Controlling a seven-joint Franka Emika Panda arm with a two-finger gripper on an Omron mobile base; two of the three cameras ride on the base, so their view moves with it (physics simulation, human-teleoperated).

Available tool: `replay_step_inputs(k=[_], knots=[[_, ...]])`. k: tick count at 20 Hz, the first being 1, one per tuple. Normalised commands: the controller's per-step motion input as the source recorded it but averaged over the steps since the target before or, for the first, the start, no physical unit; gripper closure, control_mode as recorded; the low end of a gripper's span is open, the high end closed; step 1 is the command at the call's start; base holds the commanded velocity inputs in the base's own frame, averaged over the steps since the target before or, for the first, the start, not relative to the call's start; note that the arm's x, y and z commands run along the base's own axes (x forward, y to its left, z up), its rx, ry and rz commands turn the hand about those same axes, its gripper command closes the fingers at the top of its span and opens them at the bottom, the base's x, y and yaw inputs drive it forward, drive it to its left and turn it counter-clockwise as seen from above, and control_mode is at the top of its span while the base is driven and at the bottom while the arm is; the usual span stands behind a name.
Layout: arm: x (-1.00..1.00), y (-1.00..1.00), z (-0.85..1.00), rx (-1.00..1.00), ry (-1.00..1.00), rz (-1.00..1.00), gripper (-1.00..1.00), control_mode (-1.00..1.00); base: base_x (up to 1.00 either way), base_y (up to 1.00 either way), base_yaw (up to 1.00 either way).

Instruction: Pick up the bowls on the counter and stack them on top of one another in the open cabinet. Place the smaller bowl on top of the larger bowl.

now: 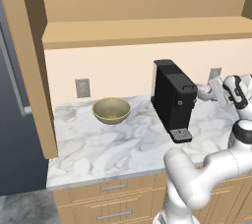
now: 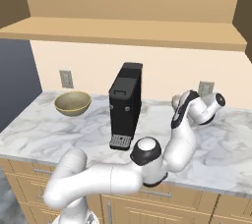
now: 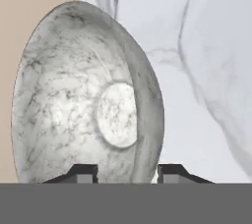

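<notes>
Two bowls are on record. One, a small pale grey-white marbled round bowl, sits directly ahead of the two-finger gripper in the hand view, close up, its rim passing between the two dark fingertips; the tips stand spread on either side of that rim, one over the bowl's interior and one outside the wall, and contact with the wall cannot be confirmed. Beyond the bowl on the outer-fingertip side lies the white marble counter with grey veins; on the opposite side a tan wall surface shows. The other, a wide olive-gold round bowl with a lighter rim, rests on the counter well apart from the hand, on the far side of a tall black coffee machine that stands between bowl and hand. In the right base view the hand is low over the counter, just beside the machine. Above the hand runs the flat shelf of the light tan wooden open cabinet.
</notes>
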Motion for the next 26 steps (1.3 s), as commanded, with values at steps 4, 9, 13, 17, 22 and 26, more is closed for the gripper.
replay_step_inputs(k=[4, 9, 13, 17, 22, 26], knots=[[-0.35, 0.29, -0.2, 0.0, 0.05, 0.0, 1.0, -1.0, 0.0, 0.0, 0.0], [-0.96, 0.58, 0.01, -0.09, -0.03, 0.0, 1.0, -1.0, 0.0, 0.0, 0.0], [-1.0, 0.56, 0.22, -0.16, -0.08, 0.0, 1.0, -1.0, 0.0, 0.0, 0.0], [-1.0, 0.67, 0.13, -0.17, -0.02, 0.0, 1.0, -1.0, 0.0, 0.0, 0.0], [-1.0, 0.53, 0.34, -0.12, 0.0, -0.11, 1.0, -1.0, 0.0, 0.0, 0.0], [-1.0, 0.07, 0.69, -0.01, 0.0, -0.23, 1.0, -1.0, 0.0, 0.0, 0.0]])
